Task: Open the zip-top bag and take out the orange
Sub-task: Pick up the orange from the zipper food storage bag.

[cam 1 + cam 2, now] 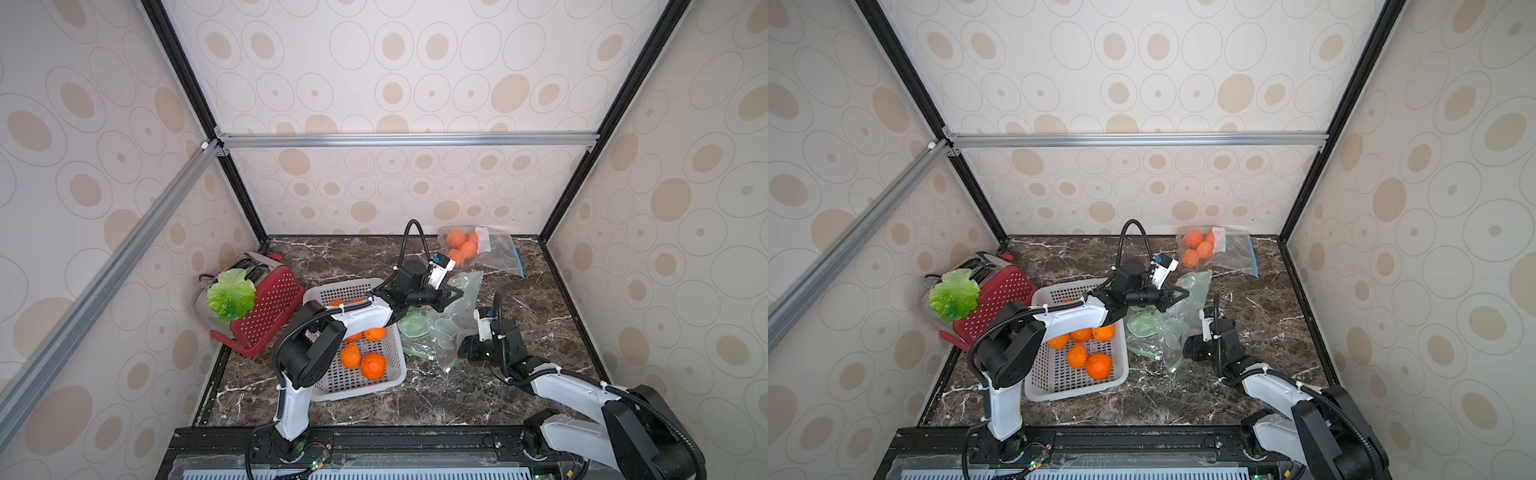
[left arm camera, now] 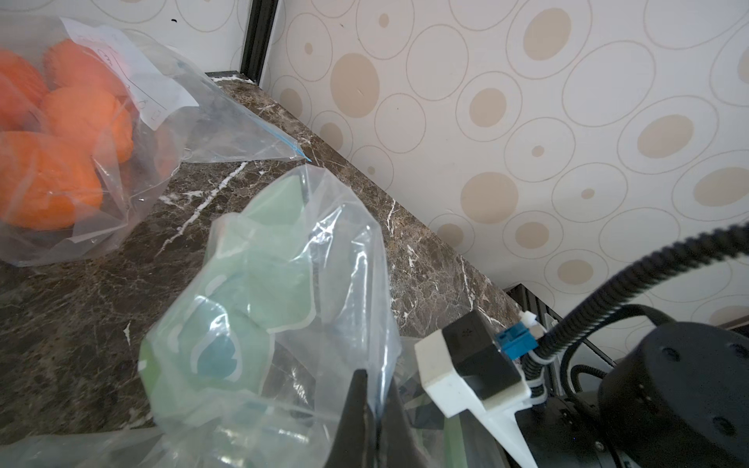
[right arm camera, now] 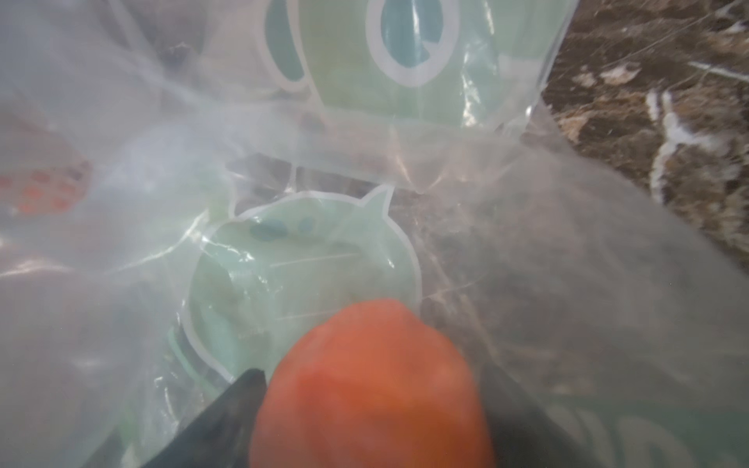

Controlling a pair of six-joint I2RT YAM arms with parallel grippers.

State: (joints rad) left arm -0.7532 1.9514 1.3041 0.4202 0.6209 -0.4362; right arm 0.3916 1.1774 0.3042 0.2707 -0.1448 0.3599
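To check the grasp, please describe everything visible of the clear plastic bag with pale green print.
The clear plastic bag with pale green print is crumpled film on the marble table beside the white plastic basket. The shut left gripper pinches and holds up one part. The right gripper seems to reach in, around an orange fruit.

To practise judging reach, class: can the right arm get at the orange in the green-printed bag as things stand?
Probably yes. The left gripper holds the bag up, and inside it the orange sits between the fingers of the right gripper, so nothing blocks it.
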